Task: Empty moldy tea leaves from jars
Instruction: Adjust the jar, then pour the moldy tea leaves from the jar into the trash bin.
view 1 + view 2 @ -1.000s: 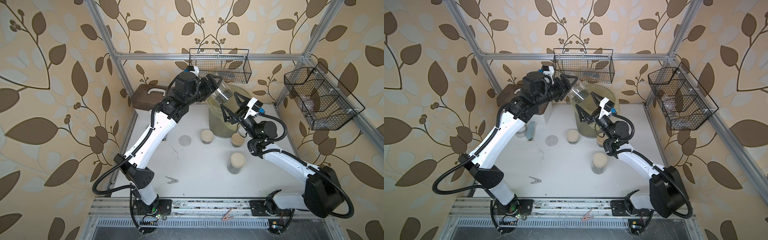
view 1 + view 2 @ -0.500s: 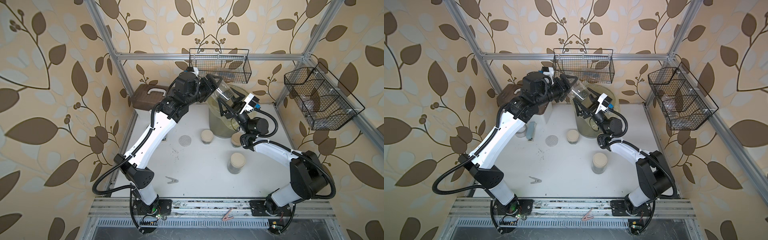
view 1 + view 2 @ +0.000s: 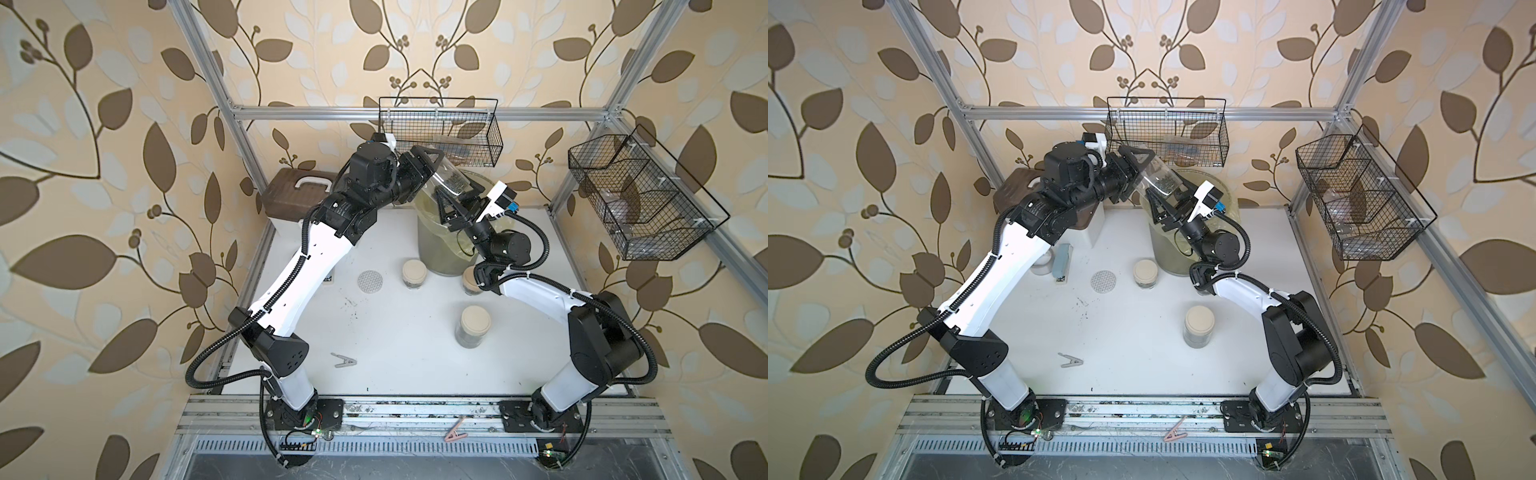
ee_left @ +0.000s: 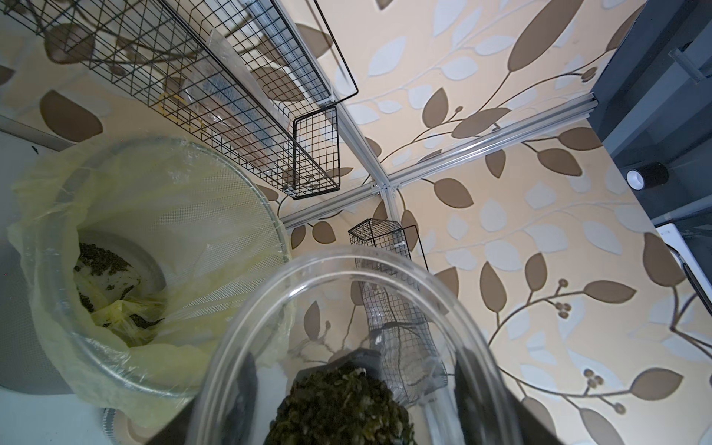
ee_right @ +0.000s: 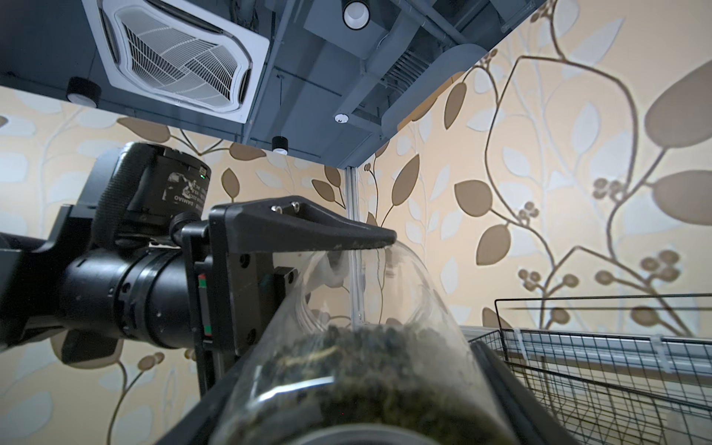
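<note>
I am seeing the left pincer gripping the open glass jar near its mouth. The jar's long axis is slanting down toward the right pincer, which is clamping the lower half. The moldy tea leaves are lying inside, above the yellow-lined bin. Only "DAMIAO" is showing, upside down, on the left wrist motor.

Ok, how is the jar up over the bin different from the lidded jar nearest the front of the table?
The raised jar is tilted above the bin; the front jar stands upright on the table. The raised jar has no lid; the front jar has a beige lid. The raised jar is gripped by the left end effector and right end effector; the front jar is untouched. Both are clear glass holding dark tea leaves.
</note>
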